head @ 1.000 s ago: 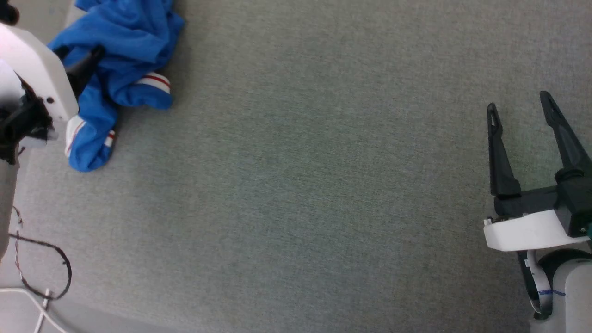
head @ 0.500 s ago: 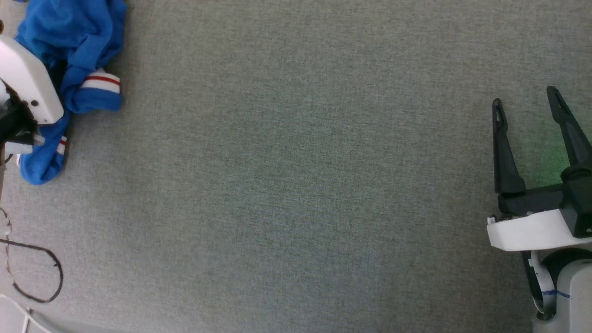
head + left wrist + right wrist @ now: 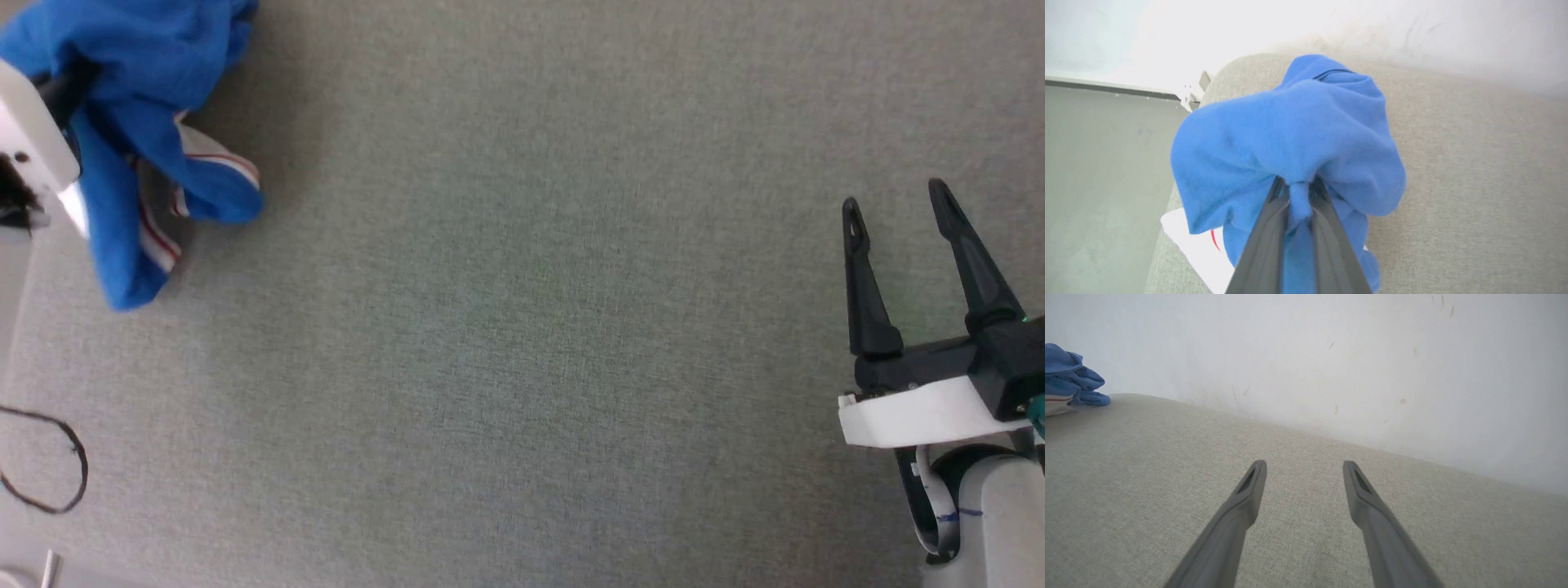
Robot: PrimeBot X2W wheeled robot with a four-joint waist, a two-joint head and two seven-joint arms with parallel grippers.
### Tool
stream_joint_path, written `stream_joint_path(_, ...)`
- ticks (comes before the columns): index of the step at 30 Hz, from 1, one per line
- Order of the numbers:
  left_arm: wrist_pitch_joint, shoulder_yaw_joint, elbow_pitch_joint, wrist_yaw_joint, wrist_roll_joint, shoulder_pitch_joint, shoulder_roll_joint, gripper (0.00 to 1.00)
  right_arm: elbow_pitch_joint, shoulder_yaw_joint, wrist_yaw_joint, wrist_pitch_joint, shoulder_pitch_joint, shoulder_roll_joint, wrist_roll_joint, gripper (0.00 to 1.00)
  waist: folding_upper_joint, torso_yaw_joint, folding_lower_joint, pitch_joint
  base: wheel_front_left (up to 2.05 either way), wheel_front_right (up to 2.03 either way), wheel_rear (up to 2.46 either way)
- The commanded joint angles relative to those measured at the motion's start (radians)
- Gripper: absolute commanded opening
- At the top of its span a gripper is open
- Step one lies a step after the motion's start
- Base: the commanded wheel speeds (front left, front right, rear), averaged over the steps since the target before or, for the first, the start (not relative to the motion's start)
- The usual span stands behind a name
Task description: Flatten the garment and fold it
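One small pinch: left gripper (image 3: pixel 1299 185) clamps the bunched shirt (image 3: pixel 147 49), upper left; it could slip. Right gripper (image 3: pixel 894 196) gapes empty.

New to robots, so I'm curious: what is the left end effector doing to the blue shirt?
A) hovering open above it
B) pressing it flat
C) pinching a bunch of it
C: the left end effector is shut on a gathered bunch of the garment.

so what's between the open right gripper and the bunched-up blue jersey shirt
Nothing but bare grey fabric surface: the head view shows that stretch running from the right gripper to the bunched royal-blue jersey T-shirt.
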Motion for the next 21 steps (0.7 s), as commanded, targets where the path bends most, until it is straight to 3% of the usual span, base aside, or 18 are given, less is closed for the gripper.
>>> stream_joint_path(1, -0.008, 0.008, -0.030, -0.004, -0.017, -0.030, 0.005, 0.00, 0.018, -0.009, -0.001, -0.019, 0.006, 0.000, 0.020, 1.00, 0.0001, -0.009, 0.0000, -0.096, 0.00, 0.00, 0.00)
stream_joint_path(14, 0.010, -0.024, -0.196, 0.017, 0.009, -0.112, -0.010, 0.00, 0.114, -0.049, -0.001, -0.086, 0.058, 0.000, 0.098, 1.00, 0.0001, -0.038, 0.0000, -0.289, 0.00, 0.00, 0.00)
stream_joint_path(21, 0.023, -0.070, -0.287, 0.053, 0.038, -0.135, -0.070, 0.00, 0.145, -0.074, -0.001, -0.112, 0.089, 0.000, 0.136, 1.00, 0.0001, -0.093, 0.0000, -0.388, 0.00, 0.00, 0.00)
